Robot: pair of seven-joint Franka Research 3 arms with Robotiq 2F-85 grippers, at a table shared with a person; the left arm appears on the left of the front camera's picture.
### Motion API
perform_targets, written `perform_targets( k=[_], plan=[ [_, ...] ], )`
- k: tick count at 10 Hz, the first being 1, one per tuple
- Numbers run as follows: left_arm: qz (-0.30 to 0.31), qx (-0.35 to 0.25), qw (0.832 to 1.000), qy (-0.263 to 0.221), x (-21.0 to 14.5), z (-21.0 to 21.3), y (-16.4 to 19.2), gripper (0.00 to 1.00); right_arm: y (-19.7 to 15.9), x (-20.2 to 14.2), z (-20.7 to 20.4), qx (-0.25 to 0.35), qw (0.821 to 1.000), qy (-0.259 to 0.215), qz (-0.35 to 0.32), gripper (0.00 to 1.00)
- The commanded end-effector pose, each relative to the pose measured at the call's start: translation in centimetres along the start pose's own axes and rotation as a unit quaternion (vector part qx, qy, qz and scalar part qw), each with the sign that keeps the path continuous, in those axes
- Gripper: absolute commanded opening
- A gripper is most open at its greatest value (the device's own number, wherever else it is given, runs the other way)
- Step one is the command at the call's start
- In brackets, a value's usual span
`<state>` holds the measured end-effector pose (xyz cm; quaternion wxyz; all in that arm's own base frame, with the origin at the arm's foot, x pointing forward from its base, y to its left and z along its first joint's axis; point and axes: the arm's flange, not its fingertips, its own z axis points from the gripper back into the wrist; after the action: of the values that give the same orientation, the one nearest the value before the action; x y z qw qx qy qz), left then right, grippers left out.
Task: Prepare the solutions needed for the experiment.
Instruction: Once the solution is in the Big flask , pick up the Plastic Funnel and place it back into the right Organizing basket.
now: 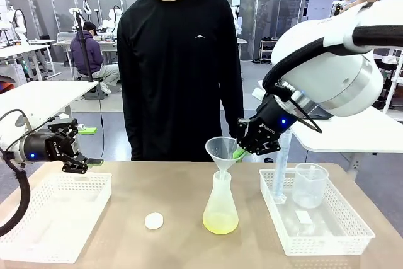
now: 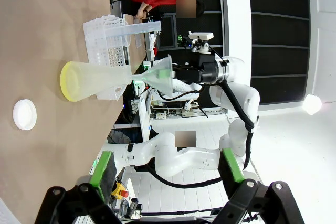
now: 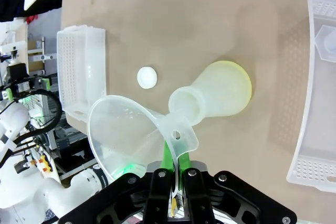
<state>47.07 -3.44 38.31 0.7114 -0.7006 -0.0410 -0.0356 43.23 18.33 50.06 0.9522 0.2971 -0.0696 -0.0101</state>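
Observation:
The solutions show as a thin pale yellow-green layer [image 1: 220, 223] at the bottom of a clear conical flask [image 1: 220, 203] standing mid-table. A clear plastic funnel [image 1: 223, 150] sits above it with its stem at the flask mouth, slightly tilted. My right gripper [image 1: 244, 151] is shut on the funnel's rim tab. In the right wrist view the funnel [image 3: 123, 129], the flask [image 3: 218, 95] and the right gripper [image 3: 176, 163] clamping the tab appear close up. My left gripper [image 1: 72, 150] hovers open at the far left, holding nothing. From its wrist view the left gripper [image 2: 167, 167] faces the flask [image 2: 94, 80].
A small white round disc [image 1: 153, 220] lies left of the flask. An empty white mesh tray [image 1: 53, 218] is at the front left. The right tray [image 1: 327, 234] holds a clear beaker [image 1: 310, 184] and a graduated cylinder [image 1: 280, 171]. A person stands at the far edge.

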Motion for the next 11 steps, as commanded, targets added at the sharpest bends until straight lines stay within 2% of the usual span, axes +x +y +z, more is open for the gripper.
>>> perform_targets(
  k=[1,7,9,11],
  plan=[
    [-0.005,0.002,1.000,0.005,-0.1,0.0,-0.2,1.00,0.2,-0.6,0.4,0.008,1.000,-0.010,0.002,0.00],
    [-0.005,0.002,1.000,0.005,-0.1,0.0,-0.2,1.00,1.5,-2.7,4.9,0.018,0.999,-0.040,0.032,0.00],
    [-0.005,0.002,1.000,0.005,-0.1,0.0,-0.2,1.00,0.7,-2.1,5.6,0.023,0.999,-0.029,0.027,0.00],
    [-0.005,0.002,1.000,0.005,-0.1,0.0,-0.2,1.00,-1.3,-0.6,6.9,0.022,0.999,-0.041,0.022,0.00]
  ],
)
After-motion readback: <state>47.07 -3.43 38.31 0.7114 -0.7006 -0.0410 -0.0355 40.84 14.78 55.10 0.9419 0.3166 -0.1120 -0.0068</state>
